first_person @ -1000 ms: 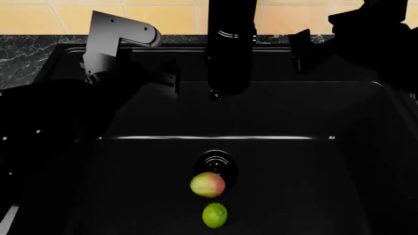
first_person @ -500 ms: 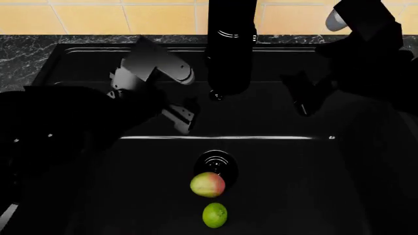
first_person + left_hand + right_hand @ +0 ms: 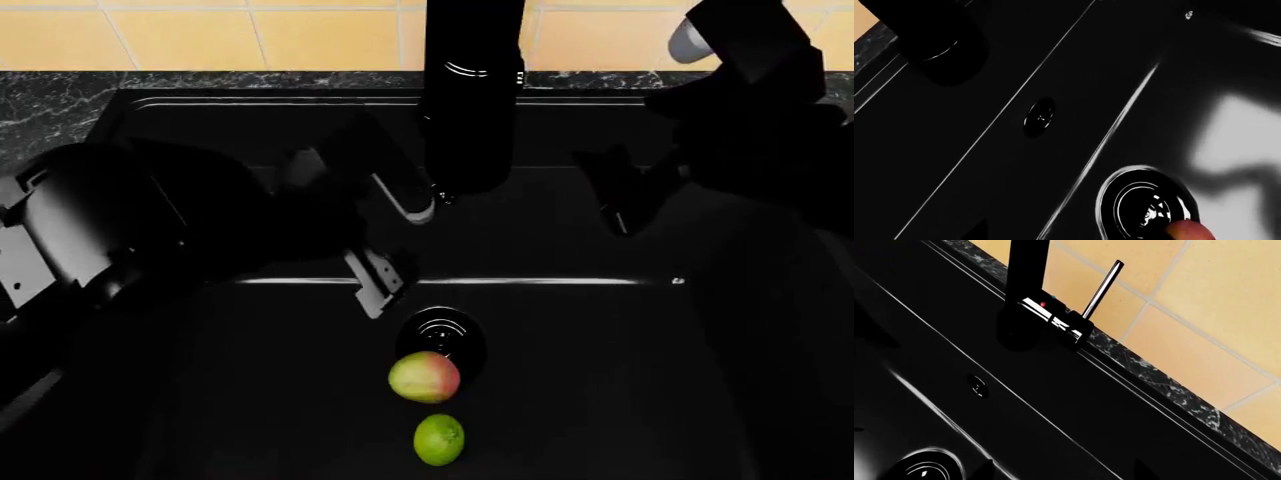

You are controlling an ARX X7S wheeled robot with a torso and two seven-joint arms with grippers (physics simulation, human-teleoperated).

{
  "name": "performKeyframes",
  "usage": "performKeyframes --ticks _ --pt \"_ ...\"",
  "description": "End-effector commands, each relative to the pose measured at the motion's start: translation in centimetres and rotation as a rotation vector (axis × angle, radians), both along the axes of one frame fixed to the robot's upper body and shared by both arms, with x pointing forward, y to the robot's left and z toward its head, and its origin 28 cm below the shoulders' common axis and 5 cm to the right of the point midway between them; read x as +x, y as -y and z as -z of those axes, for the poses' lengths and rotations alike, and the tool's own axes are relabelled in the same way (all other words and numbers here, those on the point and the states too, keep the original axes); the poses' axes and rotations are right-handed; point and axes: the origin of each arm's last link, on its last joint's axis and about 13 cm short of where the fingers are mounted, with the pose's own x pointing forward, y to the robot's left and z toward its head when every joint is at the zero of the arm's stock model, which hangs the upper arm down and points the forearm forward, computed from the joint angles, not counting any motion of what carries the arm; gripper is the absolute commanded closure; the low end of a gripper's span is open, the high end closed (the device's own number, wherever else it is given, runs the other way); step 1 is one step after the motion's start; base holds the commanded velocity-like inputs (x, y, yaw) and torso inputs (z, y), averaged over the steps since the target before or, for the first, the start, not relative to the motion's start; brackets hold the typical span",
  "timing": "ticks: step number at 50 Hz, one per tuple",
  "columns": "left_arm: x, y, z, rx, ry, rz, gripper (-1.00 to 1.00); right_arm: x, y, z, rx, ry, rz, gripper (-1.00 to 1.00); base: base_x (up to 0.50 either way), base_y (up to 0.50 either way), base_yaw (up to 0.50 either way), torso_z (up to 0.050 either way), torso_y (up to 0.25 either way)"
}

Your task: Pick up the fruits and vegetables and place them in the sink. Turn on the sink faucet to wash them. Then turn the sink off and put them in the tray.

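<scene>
Mango (image 3: 424,377) and lime (image 3: 439,439) are seen in the sink (image 3: 641,400), mango touching the drain (image 3: 442,330). Left gripper (image 3: 378,283) is held above the drain; right gripper (image 3: 611,190) near the faucet (image 3: 470,90). Neither jaw state can be told.

Both arms are matte black with blocky segments; the left arm (image 3: 120,230) carries pale grey plates with small screws, the right arm (image 3: 761,110) a grey rounded cap.
</scene>
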Motion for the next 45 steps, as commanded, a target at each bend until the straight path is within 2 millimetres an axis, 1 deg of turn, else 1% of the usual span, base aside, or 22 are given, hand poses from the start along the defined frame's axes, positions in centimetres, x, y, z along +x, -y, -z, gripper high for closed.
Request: performKeyframes --ticks 1,5,13,17,20,23,25,31,37,45 --pt "1.1 -0.1 0.1 0.067 -0.08 0.077 -1.0 0.3 0.0 0.3 0.011 0.005 -0.004 -1.0 0.0 0.0 0.0 0.0 0.0" --pt "1.0 -0.1 -0.4 0.027 -0.009 0.006 -1.0 0.4 0.0 0.4 0.007 0.011 0.006 -1.0 0.0 0.0 0.0 0.0 0.0" --pt "1.0 -0.1 -0.5 0.018 0.005 -0.01 -1.0 0.5 -0.1 0.4 0.006 0.012 0.008 -1.0 0.0 0.0 0.0 0.0 0.0" --pt "1.4 0.1 -0.2 0.08 -0.043 0.091 -1.0 0.5 -0.1 0.4 0.008 0.015 0.005 -1.0 0.0 0.0 0.0 0.0 0.0" --pt "1.7 0.1 0.2 0.168 -0.096 0.172 -1.0 0.5 -0.1 0.4 0.012 0.016 0.005 -1.0 0.0 0.0 0.0 0.0 0.0" --pt "1.8 0.1 0.5 0.248 -0.141 0.208 -1.0 0.5 -0.1 0.5 0.015 0.018 0.003 -1.0 0.0 0.0 0.0 0.0 0.0" --pt "2.1 -0.1 0.6 0.272 -0.162 0.219 -1.0 0.5 -0.1 0.5 0.016 0.02 0.002 -1.0 0.0 0.0 0.0 0.0 0.0" --pt "2.6 -0.7 0.3 0.275 -0.186 0.269 -1.0 0.5 0.0 0.5 0.019 0.022 0.004 -1.0 0.0 0.0 0.0 0.0 0.0" --pt "2.8 -1.0 0.6 0.286 -0.216 0.305 -1.0 0.6 -0.1 0.6 0.025 0.026 0.008 -1.0 0.0 0.0 0.0 0.0 0.0" --pt "3.8 -0.6 1.5 0.296 -0.244 0.33 -1.0 0.8 -0.3 0.7 0.027 0.026 0.005 -1.0 0.0 0.0 0.0 0.0 0.0"
